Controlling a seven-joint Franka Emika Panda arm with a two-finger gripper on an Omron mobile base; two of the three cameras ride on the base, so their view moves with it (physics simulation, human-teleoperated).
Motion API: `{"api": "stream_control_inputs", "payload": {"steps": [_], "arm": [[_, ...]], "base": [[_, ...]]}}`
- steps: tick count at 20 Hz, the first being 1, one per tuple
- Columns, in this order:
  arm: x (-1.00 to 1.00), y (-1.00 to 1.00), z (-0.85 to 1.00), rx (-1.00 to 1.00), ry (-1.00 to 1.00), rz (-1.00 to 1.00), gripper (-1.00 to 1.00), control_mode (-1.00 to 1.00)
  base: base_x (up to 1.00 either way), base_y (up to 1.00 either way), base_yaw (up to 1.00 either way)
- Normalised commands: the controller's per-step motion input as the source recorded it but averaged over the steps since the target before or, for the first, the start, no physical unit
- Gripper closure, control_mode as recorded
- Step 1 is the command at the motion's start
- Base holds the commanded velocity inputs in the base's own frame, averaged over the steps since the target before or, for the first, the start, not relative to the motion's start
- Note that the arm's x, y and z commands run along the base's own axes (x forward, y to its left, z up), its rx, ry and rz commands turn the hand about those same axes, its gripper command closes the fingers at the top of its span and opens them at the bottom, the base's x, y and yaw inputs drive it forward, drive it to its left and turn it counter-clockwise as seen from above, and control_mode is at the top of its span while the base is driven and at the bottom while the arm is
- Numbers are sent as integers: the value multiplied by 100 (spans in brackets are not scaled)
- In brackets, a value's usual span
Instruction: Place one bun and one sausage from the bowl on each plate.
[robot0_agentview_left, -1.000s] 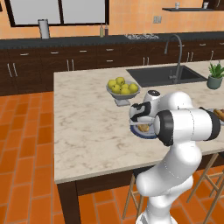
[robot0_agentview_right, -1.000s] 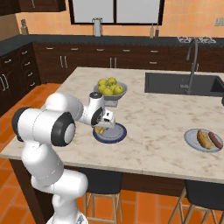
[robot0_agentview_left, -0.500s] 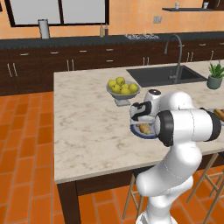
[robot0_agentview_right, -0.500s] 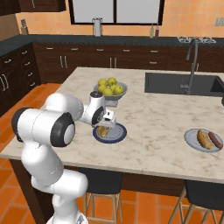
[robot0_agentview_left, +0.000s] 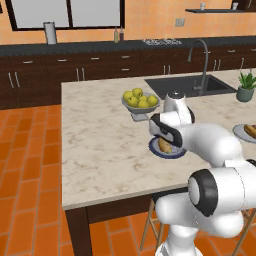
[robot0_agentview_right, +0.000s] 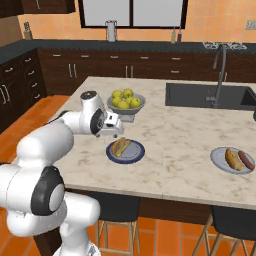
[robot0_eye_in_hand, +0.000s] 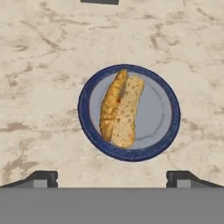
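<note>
Gripper (robot0_eye_in_hand: 112, 177) spread wide, nothing in it, above blue-rim plate (robot0_eye_in_hand: 170, 116) w/ bun (robot0_eye_in_hand: 120, 109) mid-frame; apple bowl (robot0_agentview_right: 127, 104) just behind, sink (robot0_agentview_right: 210, 96) upper right

**Around the island**

A grey footed bowl of yellow-green apples (robot0_agentview_right: 126, 101) stands on the marble island counter (robot0_agentview_left: 100, 150). Beyond it lies a dark sink (robot0_agentview_right: 207, 95) with a curved faucet (robot0_agentview_left: 199, 62), and a potted plant (robot0_agentview_left: 246, 86) sits just beside the sink.

- The counter (robot0_eye_in_hand: 52, 52) looks like polished beige marble — veined, smooth.
- The blue-rimmed plate (robot0_eye_in_hand: 168, 127) seems glazed ceramic.
- The bun (robot0_eye_in_hand: 120, 109) — matt, speckled crust.
</note>
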Motion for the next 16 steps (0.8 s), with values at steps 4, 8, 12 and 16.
{"api": "stream_control_inputs", "payload": {"steps": [4,8,12,16], "arm": [[-99,33,100,-3,6,0,-100,-100],[-100,16,99,15,14,0,-100,-100],[-100,14,68,11,0,0,-100,-100],[-100,-3,6,3,-36,0,-100,-100]], "base": [[0,0,0],[0,0,0],[0,0,0],[0,0,0]]}}
